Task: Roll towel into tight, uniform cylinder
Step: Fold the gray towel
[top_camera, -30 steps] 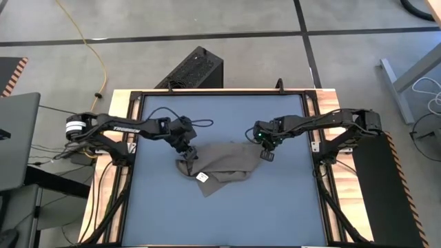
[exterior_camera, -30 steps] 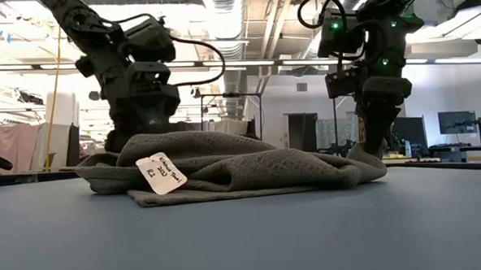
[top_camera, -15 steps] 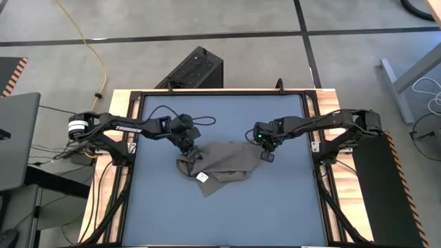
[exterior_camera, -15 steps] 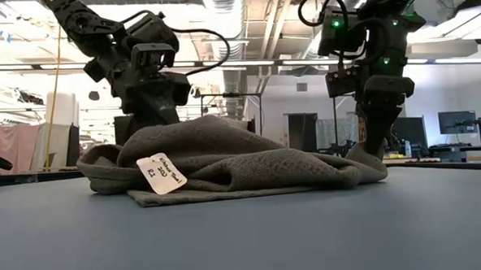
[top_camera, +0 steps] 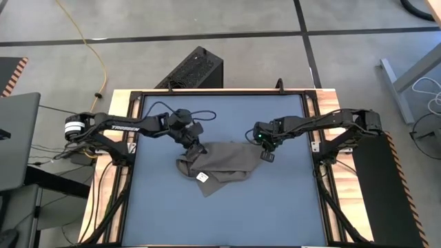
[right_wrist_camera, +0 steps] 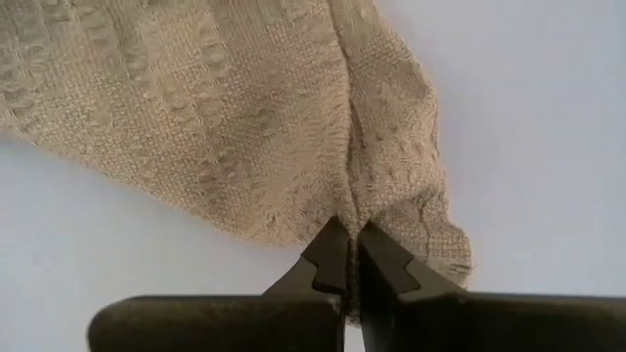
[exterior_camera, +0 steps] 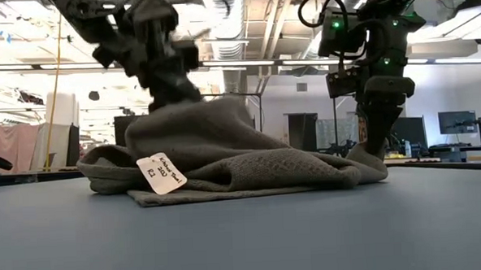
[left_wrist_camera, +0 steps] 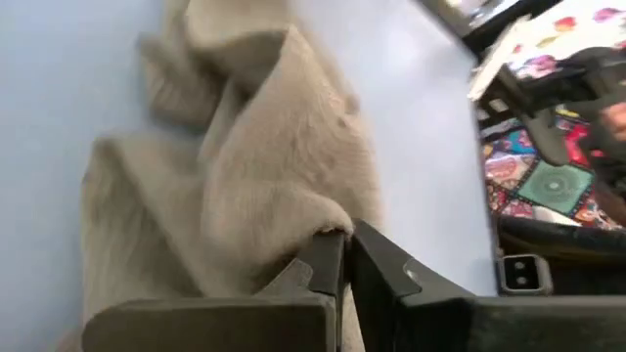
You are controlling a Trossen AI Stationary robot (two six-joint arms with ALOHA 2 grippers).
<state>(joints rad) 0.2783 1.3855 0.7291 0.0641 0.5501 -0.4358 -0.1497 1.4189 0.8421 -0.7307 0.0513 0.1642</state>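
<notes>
— What has the left gripper (left_wrist_camera: 344, 256) just done?

— A second ago its fingers stood wide over the towel's (top_camera: 219, 163) left end. Now they are clamped on a fold of the cloth, and in the low view that fold is raised into a peak above the rest of the heap.

— And the right gripper (right_wrist_camera: 347, 256)?

— Unchanged: pinched tight on the towel's right corner, low at the tabletop (top_camera: 227, 213), as it was before.

— Where does the towel lie?

— Crumpled around the middle of the table, between the two arms, its white tag (exterior_camera: 161, 174) hanging on the near side.

— What does that mean for the rolling?

— I judge no roll has begun. With both ends now held, the cloth can be stretched flat, which a tight, even cylinder needs first. The bunched left side may still drag unevenly.
</notes>
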